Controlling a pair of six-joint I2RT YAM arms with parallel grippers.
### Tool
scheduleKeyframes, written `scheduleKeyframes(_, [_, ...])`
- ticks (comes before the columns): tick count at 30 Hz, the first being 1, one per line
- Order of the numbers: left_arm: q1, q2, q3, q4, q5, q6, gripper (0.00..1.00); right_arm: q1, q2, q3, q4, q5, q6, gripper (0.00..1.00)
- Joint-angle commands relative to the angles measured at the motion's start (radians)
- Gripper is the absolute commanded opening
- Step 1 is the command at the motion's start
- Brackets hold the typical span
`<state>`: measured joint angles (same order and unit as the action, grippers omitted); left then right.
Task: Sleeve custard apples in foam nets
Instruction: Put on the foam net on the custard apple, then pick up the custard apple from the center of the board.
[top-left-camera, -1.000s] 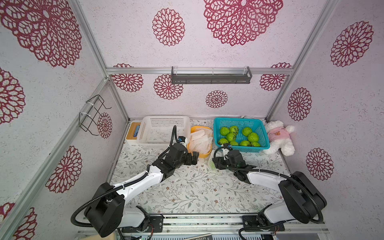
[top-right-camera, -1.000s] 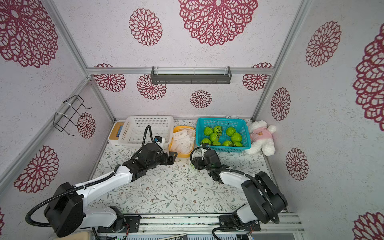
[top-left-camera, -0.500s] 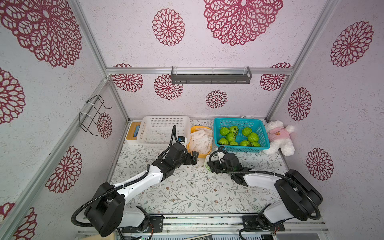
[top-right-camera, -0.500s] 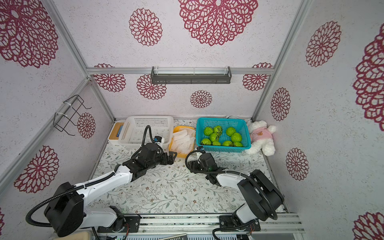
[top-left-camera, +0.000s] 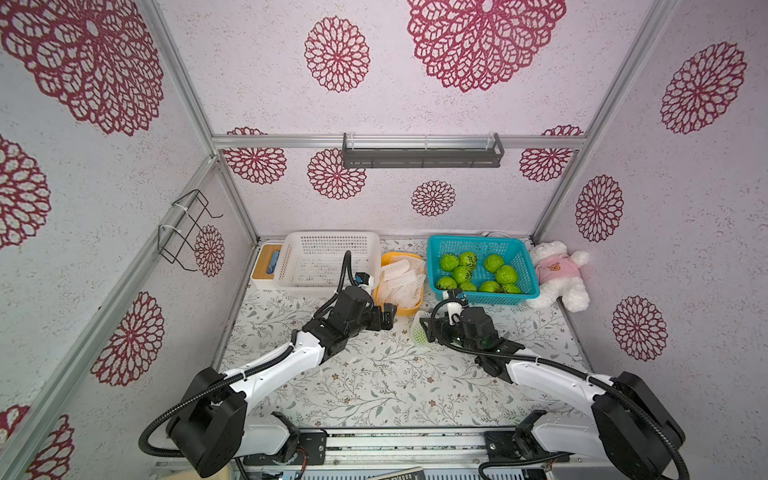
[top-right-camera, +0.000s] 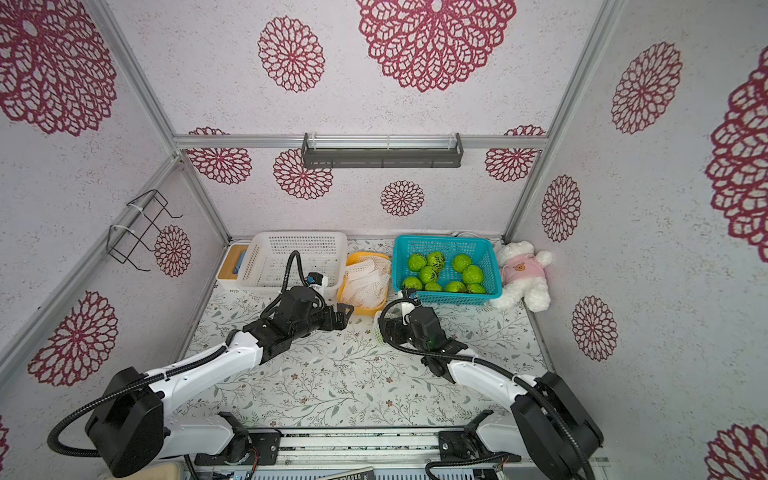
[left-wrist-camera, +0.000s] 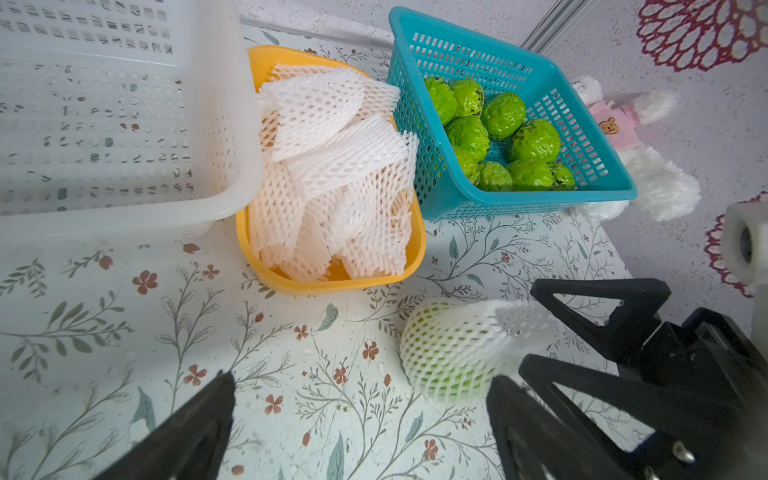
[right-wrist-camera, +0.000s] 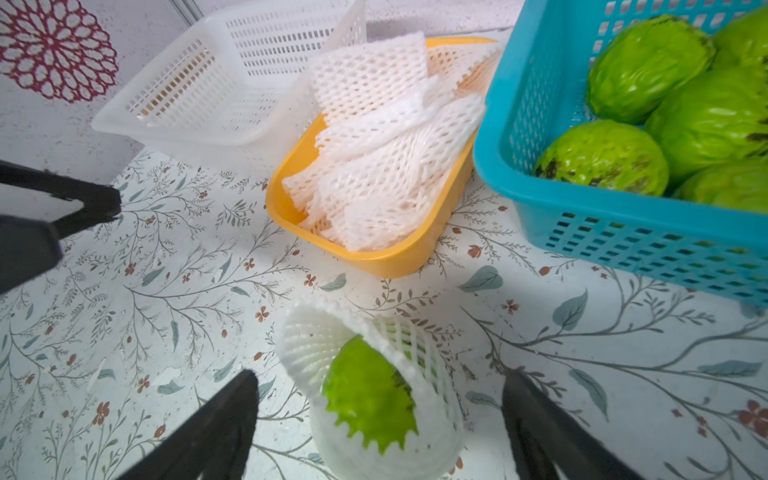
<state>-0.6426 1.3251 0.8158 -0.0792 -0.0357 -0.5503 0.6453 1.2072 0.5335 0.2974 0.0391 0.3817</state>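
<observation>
One custard apple in a foam net lies on the floral table, green showing at the net's open end. My right gripper is open, a finger on each side of it with gaps between. My left gripper is open and empty, just left of that fruit. Several bare custard apples fill a teal basket. Loose foam nets lie piled in a yellow tray.
A white perforated basket stands at the back left, beside a small wooden-topped box. A white teddy lies right of the teal basket. A wire rack hangs on the left wall.
My right gripper has risen a little, and its jaws have spread wide off the netted fruit, which now rests on the table. The left arm has not moved.
</observation>
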Motion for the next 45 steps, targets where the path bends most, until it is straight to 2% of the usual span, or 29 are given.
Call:
scheduleKeyframes(1, [-0.002, -0.042, -0.007, -0.016, 0.02, 0.066, 0.97, -0.018, -0.114, 0.002, -0.066, 0.048, 0.051, 0.93])
scheduleKeyframes(7, [-0.134, 0.004, -0.045, 0.074, -0.025, 0.183, 0.97, -0.092, -0.349, 0.049, -0.292, 0.15, 0.139, 0.97])
scheduleKeyframes(15, [-0.239, 0.262, -0.017, 0.313, -0.081, 0.11, 0.97, -0.184, -0.449, 0.106, -0.393, 0.075, 0.165, 0.97])
scheduleKeyframes(22, [-0.252, 0.422, 0.07, 0.383, -0.069, 0.072, 0.97, -0.203, -0.465, 0.1, -0.392, 0.06, 0.158, 0.97])
scheduleKeyframes(30, [-0.258, 0.519, 0.144, 0.366, -0.041, 0.087, 0.97, -0.212, -0.48, 0.077, -0.385, 0.053, 0.164, 0.97])
scheduleKeyframes(45, [-0.272, 0.672, 0.334, 0.216, 0.001, 0.115, 0.97, -0.224, -0.498, 0.066, -0.401, 0.065, 0.155, 0.97])
